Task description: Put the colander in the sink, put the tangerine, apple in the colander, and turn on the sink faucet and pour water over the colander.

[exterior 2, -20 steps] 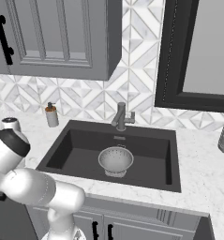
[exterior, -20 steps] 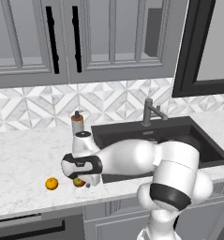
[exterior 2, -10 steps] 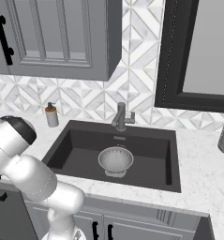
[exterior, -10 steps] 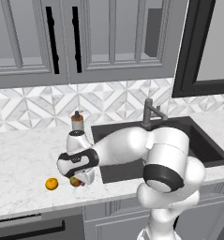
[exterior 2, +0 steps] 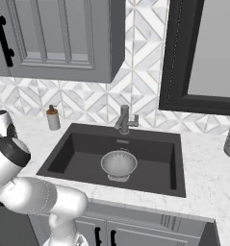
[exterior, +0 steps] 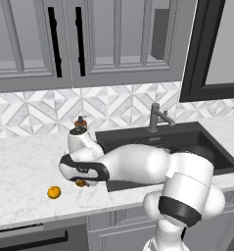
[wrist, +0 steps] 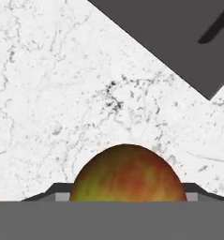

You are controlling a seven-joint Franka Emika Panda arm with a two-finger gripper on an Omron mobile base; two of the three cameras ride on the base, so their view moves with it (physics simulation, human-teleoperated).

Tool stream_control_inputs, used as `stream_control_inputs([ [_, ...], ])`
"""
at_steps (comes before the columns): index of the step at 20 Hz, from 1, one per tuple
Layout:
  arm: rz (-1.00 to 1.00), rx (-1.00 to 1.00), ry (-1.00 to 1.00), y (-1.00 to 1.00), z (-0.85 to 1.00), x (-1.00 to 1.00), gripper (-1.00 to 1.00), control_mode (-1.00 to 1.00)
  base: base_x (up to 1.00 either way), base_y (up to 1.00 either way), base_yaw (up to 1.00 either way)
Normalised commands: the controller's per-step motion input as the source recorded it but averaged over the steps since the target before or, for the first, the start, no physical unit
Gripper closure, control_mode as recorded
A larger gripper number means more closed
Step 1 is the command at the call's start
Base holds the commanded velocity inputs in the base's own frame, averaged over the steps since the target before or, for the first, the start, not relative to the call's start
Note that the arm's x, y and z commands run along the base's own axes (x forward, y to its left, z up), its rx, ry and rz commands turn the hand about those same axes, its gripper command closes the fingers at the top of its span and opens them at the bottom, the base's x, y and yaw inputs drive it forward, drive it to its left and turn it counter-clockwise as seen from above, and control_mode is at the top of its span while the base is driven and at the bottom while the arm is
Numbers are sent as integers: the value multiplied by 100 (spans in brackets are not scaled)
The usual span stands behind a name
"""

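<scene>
The arm reaches from the lower right of the left base view across to the left centre, where the gripper (exterior: 82, 179) sits low over the white marble counter (exterior: 20, 166). The apple (exterior: 80, 183) is held just off the counter in the gripper, mostly hidden by it. In the hand view the apple (wrist: 127, 174) sits at the bottom centre, red with yellow-green patches, between the two fingertips (wrist: 57, 193), whose dark ends show at its left and right flanks. The jaws stand wide apart on either side of the fruit and grip it.

The tangerine (exterior: 53, 192) rests on the counter at lower left of the left base view, near the apple but apart from it, clear of the gripper.

The colander (exterior 2: 119, 163) sits upright in the sink (exterior 2: 78, 149) at the centre of the right base view, over the middle of the basin floor, with no fruit in it. The faucet (exterior 2: 124, 120) stands at the back rim just above the colander in that frame. A soap dispenser (exterior 2: 52, 118) stands on the counter to the left of the sink, near the backsplash.
</scene>
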Motion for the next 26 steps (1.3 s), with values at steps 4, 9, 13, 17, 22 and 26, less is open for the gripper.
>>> stream_control_inputs([
  [4, -26, 15, -24, -83, 59, -30, 100, -100, 0, 0, 0],
  [9, -32, 8, -18, -98, 47, -20, 100, -100, 0, 0, 0],
  [13, -39, 0, -8, -97, 14, -13, 100, -100, 0, 0, 0],
  [17, -42, -3, 0, -96, 8, 0, 100, -100, 0, 0, 0],
  [22, -44, -2, 0, -82, 17, 6, 100, -100, 0, 0, 0],
  [26, -42, -2, 2, -69, 14, 35, 100, -100, 0, 0, 0],
])
